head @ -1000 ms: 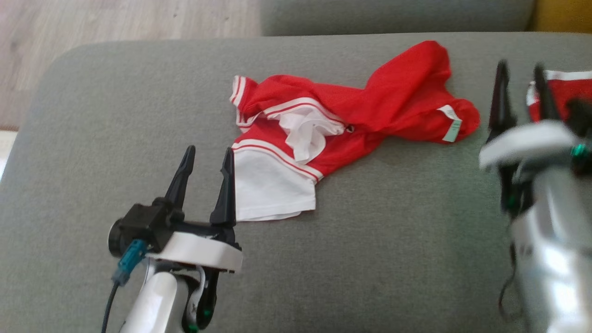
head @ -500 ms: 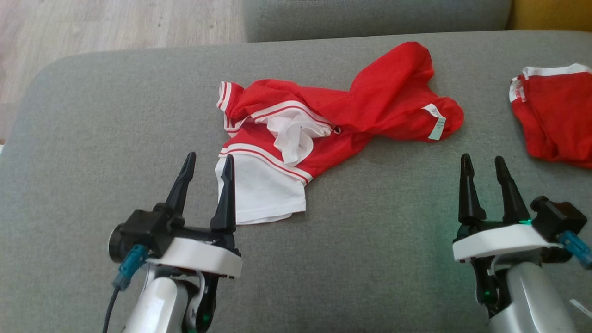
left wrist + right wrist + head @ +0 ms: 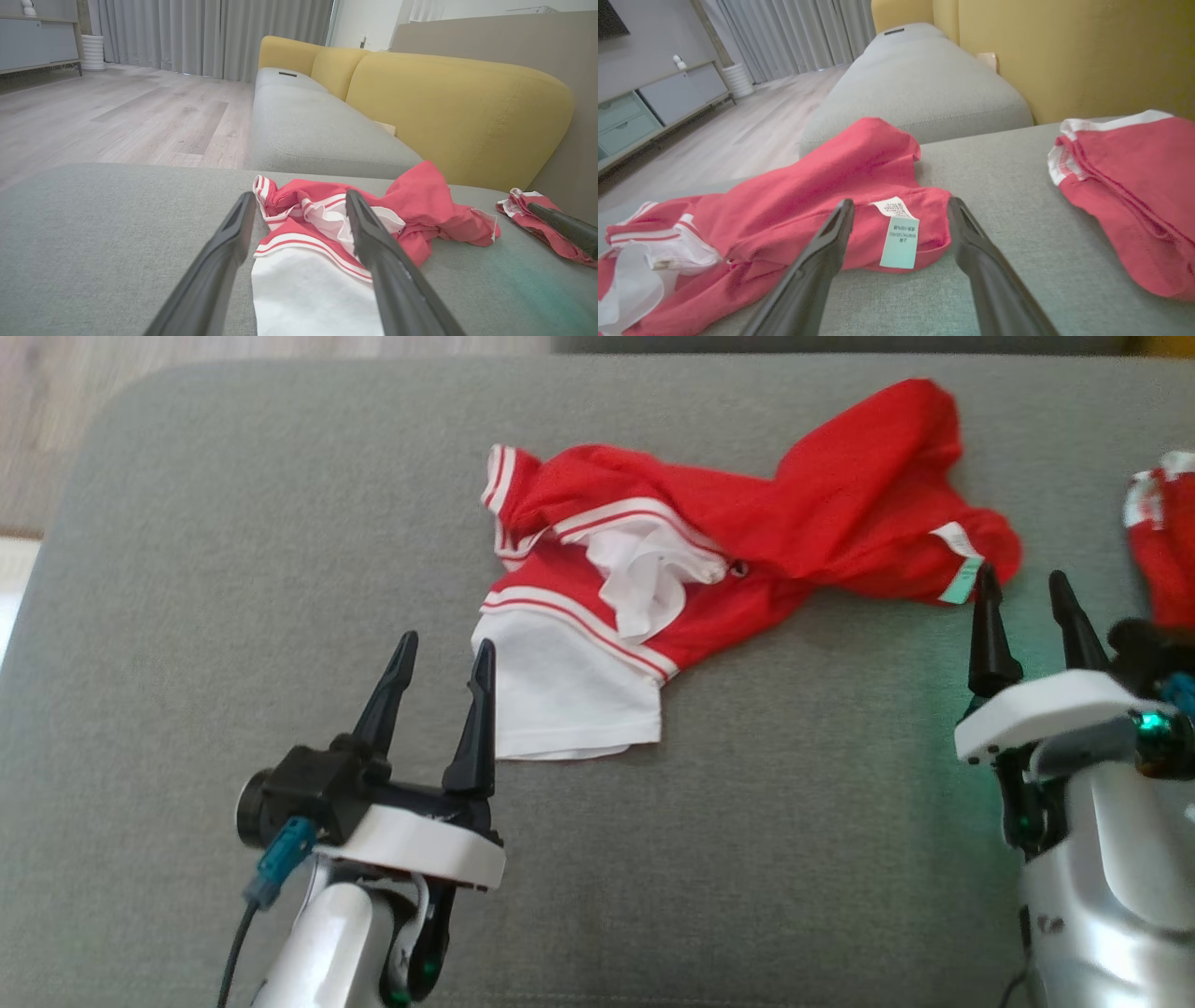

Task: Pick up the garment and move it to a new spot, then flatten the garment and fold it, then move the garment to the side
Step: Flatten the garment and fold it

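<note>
Garment (image 3: 747, 532), red and white, lies crumpled toward the far edge of the grey cushion (image 3: 233, 569). Left gripper (image 3: 446, 649) and right gripper (image 3: 1022, 581) stand wide open, holding nothing, 1 by each end.

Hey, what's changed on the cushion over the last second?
The right gripper drew back from the far right, then came forward to the tagged end of the red garment, jaws open, holding nothing. The left gripper stayed open by the white hem, and the garment lies crumpled as before.
</note>
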`<state>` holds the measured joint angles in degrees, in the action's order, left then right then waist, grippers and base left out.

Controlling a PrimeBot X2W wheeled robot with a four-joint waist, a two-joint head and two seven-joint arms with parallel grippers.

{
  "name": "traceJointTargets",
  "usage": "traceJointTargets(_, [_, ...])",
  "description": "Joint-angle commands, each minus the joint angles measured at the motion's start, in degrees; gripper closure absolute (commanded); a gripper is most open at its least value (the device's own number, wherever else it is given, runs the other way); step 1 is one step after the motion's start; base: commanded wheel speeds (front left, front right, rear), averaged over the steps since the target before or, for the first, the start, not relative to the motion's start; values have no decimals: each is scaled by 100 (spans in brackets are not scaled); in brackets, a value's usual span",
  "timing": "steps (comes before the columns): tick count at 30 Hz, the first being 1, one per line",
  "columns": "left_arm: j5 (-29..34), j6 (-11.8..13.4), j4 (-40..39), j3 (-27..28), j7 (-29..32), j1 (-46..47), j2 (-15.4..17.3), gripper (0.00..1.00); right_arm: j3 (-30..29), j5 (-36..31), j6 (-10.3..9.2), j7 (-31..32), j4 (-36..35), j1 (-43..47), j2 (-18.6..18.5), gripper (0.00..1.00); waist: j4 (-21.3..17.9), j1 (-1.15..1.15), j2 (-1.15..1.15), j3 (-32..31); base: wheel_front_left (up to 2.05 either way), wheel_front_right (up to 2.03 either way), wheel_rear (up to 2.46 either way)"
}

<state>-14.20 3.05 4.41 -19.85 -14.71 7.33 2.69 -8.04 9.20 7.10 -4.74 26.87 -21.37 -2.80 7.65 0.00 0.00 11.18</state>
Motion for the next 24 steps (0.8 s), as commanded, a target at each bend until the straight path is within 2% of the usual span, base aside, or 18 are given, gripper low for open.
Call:
traceJointTargets(1, [20,-2,-165,125,-29,267,19,0,48,-155,39,37,52,-292,-9,0,137,0,0,134,0,0,0])
traceJointTargets(11, [-4,21,-160,89,-29,376,19,0,-510,-1063,39,-147,1290,-973,-9,0,329,0,0,281,0,0,0])
traceJointTargets(18, [-7,50,-169,53,-29,396,19,0,-774,-1360,39,-506,2011,-1400,-8,0,328,0,0,357,0,0,0])
traceJointTargets(19, [-4,50,-165,56,-29,393,19,0,-807,-1386,39,-547,2088,-1459,-8,62,317,0,0,361,0,0,0])
traceJointTargets(20, [0,49,-159,59,-29,390,19,0,-838,-1427,39,-589,2157,-1512,-8,100,307,0,0,361,0,0,0])
traceJointTargets(24, [5,36,-116,62,-29,382,19,0,-906,-1580,39,-797,2331,-1690,-8,100,278,0,0,295,0,0,0])
